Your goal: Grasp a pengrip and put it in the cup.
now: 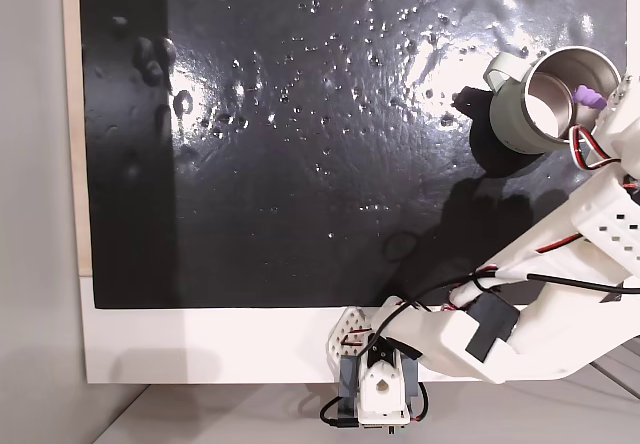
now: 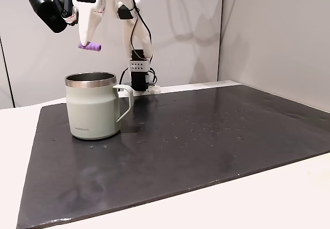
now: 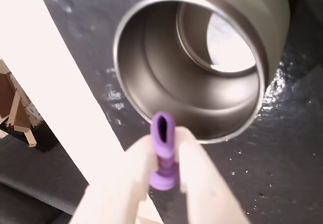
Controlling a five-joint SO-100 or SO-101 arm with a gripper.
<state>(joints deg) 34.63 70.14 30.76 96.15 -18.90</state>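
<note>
The pale green cup (image 2: 93, 108) stands upright on the black mat, its handle (image 2: 125, 101) pointing right in this fixed view; its steel inside (image 3: 192, 67) is bare. My gripper (image 2: 88, 44) hangs well above the rim, shut on the small purple pengrip (image 2: 89, 46). Seen from above, the pengrip (image 1: 587, 97) lies over the cup's mouth (image 1: 558, 89) near its right rim. In the wrist view the pengrip (image 3: 164, 151) is pinched between my two pale fingers (image 3: 136, 173), just short of the cup's near rim.
A black mat (image 2: 206, 136) covers most of the white table (image 1: 200, 344). The arm's base (image 1: 380, 384) is clamped at the table edge. A pale wall (image 2: 258, 33) rises behind. Wide open mat lies right of the cup in the fixed side view.
</note>
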